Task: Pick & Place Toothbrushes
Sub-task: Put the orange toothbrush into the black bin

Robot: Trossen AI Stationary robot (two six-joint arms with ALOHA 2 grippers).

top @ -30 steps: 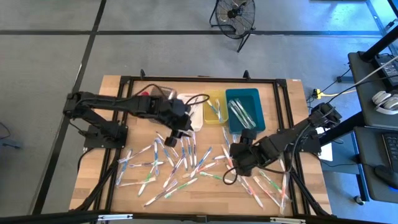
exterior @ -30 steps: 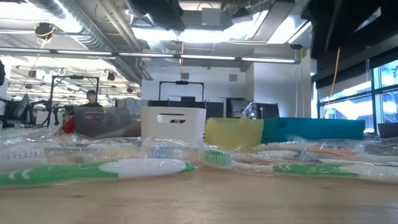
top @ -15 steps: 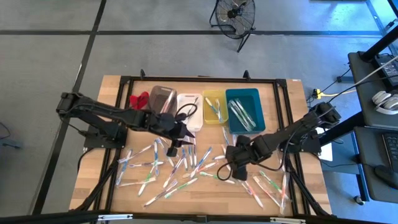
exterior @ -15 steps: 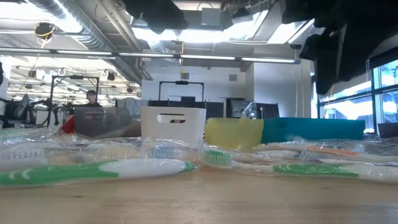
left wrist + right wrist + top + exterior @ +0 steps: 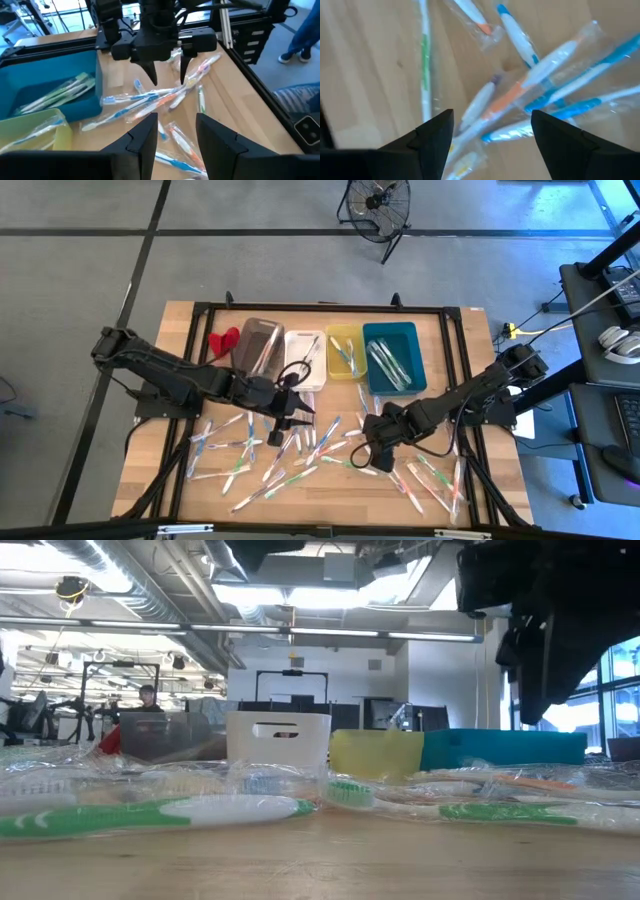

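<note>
Toothbrushes [image 5: 520,100] lie below right end effector [image 5: 492,125].

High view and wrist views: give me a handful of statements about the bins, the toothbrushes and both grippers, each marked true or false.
1. The teal bin holds toothbrushes. True.
2. The right gripper is shut on a toothbrush. False: its fingers stand apart above the wrapped toothbrushes and hold nothing.
3. The left gripper is over the loose toothbrushes on the table. True.
4. All the toothbrushes are already in bins. False: most lie scattered on the table in front of the bins.
5. The yellow bin stands between the white bin and the teal bin. True.
6. The left gripper carries a toothbrush. False: its fingers are apart and empty.
</note>
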